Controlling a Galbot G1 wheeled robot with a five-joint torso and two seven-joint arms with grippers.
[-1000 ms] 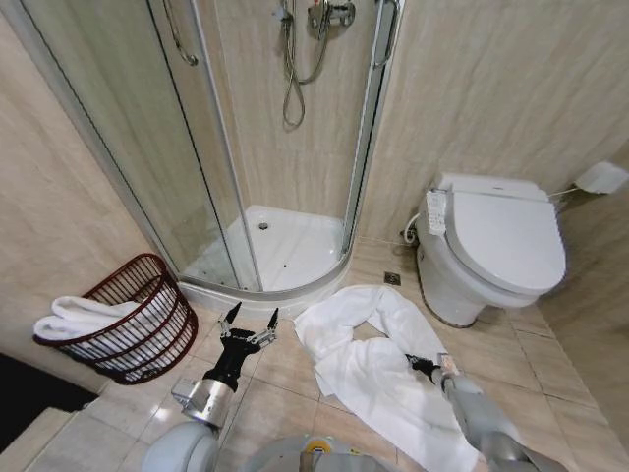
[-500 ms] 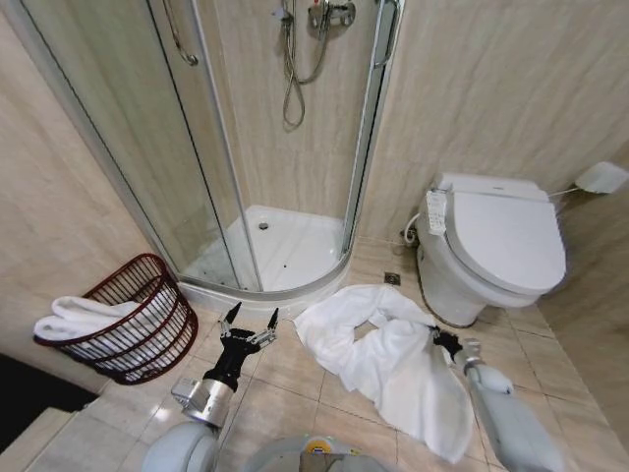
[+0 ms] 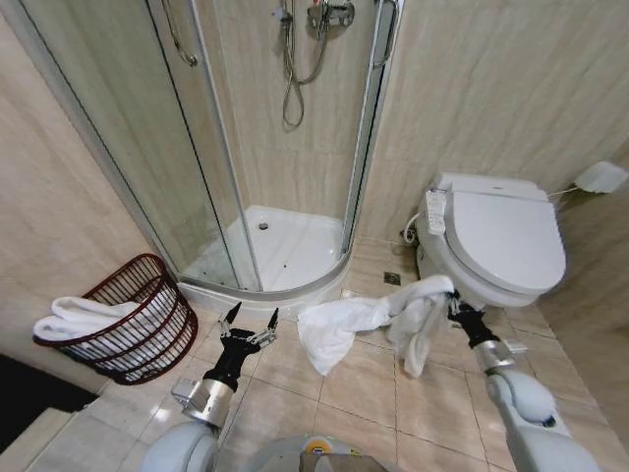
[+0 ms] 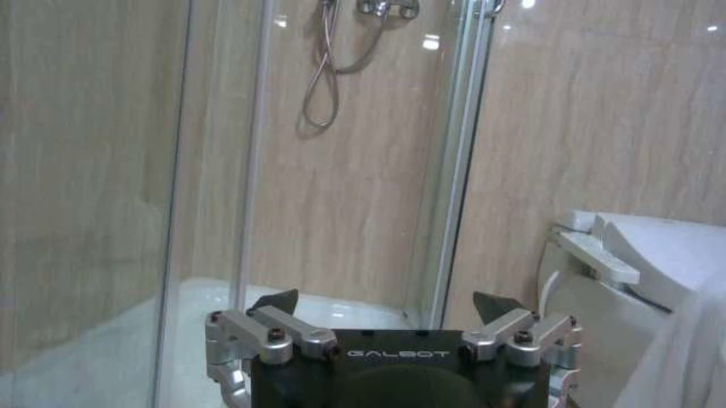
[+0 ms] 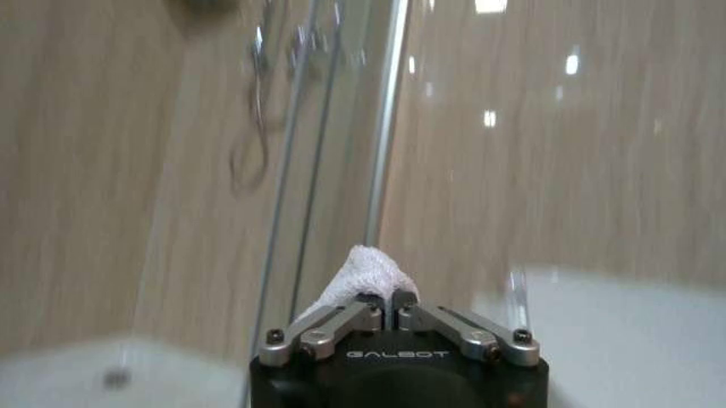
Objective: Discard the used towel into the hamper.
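Holding the white towel (image 3: 369, 320) up off the floor, my right gripper (image 3: 454, 307) is pinched tight on one end of it, in front of the toilet (image 3: 496, 246). From the head camera I see the towel hang from that grip in two parts: a short fold drops straight down by the gripper, and a longer bunch stretches out toward the middle of the room and droops over the tan floor tiles (image 3: 364, 393). I cannot tell if its low end touches the tiles. In the right wrist camera the two fingers (image 5: 352, 316) are pressed close together, with a small tuft of towel (image 5: 360, 272) poking out between them.

My left gripper (image 3: 250, 323) sits on my left side, well above the floor, in front of the curved step of the shower (image 3: 275, 285). Its fingers are spread wide and hold nothing. The left wrist camera shows the same wide-open fingers (image 4: 272, 302), pointing at the glass shower door (image 4: 227, 170).

I see the hamper (image 3: 138, 320) by the wall on my far left, beside the shower. It stands upright, and another white towel (image 3: 84, 320) lies across its rim. The hamper is well apart from the towel I hold, with my left gripper between them.
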